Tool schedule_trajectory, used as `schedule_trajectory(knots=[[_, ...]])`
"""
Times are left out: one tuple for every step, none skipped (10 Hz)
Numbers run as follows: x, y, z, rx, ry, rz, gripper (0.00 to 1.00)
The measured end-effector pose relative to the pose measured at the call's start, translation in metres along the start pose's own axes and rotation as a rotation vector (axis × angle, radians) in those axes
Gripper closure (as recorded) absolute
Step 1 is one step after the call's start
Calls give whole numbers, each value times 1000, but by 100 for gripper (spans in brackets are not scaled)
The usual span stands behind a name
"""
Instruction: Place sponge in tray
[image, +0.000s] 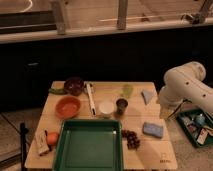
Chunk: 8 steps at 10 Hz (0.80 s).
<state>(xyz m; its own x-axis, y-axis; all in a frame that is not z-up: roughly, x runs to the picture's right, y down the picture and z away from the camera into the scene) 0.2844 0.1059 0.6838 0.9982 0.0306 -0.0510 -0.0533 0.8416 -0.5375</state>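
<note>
A blue sponge (152, 130) lies flat on the wooden table (145, 156), right of the green tray (89, 146) at the table's front middle. The tray's inside is bare. My white arm (186, 86) reaches in from the right, and its gripper (164, 111) hangs at the table's right edge, a little behind and to the right of the sponge and apart from it. A second, smaller blue piece (148, 96) lies farther back on the right.
Dark grapes (131, 139) lie between tray and sponge. Behind the tray stand a white cup (106, 107), a dark cup (121, 105), an orange bowl (67, 106), a dark bowl (74, 85) and a white utensil (91, 98). An orange fruit (52, 137) lies left. A bin (197, 125) stands right.
</note>
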Motion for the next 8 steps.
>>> schedule_trajectory(knots=[[0, 0, 0, 0, 0, 0, 20], [0, 0, 0, 0, 0, 0, 20], [0, 0, 0, 0, 0, 0, 20], [0, 0, 0, -1, 0, 0, 20], [0, 0, 0, 0, 0, 0, 20], [0, 0, 0, 0, 0, 0, 20], [0, 0, 0, 0, 0, 0, 20], [0, 0, 0, 0, 0, 0, 20]])
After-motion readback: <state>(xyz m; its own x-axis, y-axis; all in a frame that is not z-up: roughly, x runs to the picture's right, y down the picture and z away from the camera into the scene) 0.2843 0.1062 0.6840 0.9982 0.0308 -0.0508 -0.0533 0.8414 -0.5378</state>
